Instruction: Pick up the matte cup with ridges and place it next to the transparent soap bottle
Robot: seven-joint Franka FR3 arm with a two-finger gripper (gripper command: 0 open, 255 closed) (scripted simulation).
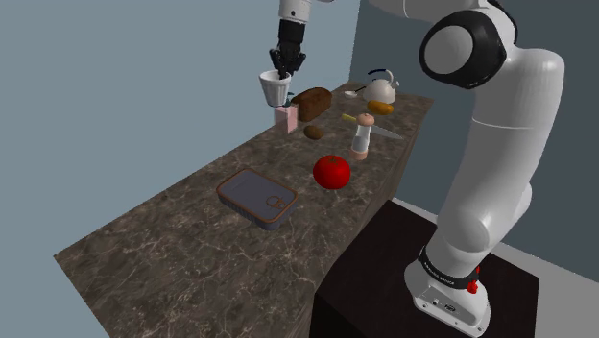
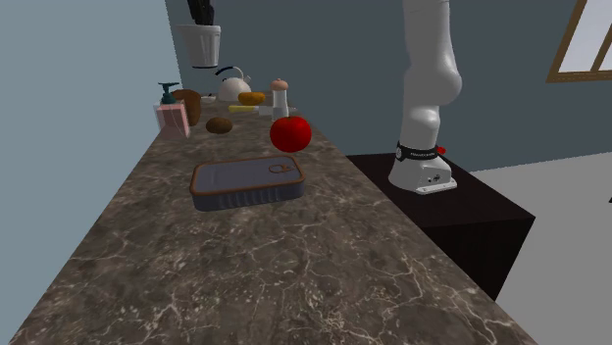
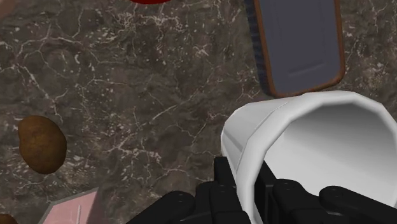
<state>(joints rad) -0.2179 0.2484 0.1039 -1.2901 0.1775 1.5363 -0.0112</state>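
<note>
Cup (image 1: 275,88), white and ribbed, hangs in the air clear of the table (image 1: 173,259), gripped at its rim by the black hand (image 1: 284,69). In the wrist view the hand (image 3: 254,191) is nearly closed on the cup (image 3: 305,146): one finger lies against the outside of the wall and the other reaches in over the lip, with only the thin wall between them. In the shoulder view the cup sits just above the pink soap bottle (image 1: 286,118); in the second exterior view it hangs well above the bottle.

The dark marbled table runs long and narrow. A blue-grey wall stands along one long edge, and the black stand (image 1: 384,278) is butted against the other. The soap bottle stands close to the wall edge, with a brown loaf (image 1: 312,103) just behind it. A flat tin (image 1: 256,196) with a ring pull lies mid-table, and past it the table is bare to its end. A red tomato (image 1: 332,172) sits near the stand-side edge, and a shaker (image 1: 363,136) stands beyond it. A small brown potato (image 1: 314,132) lies near the bottle, with bare marble between these two and the tin.
</note>
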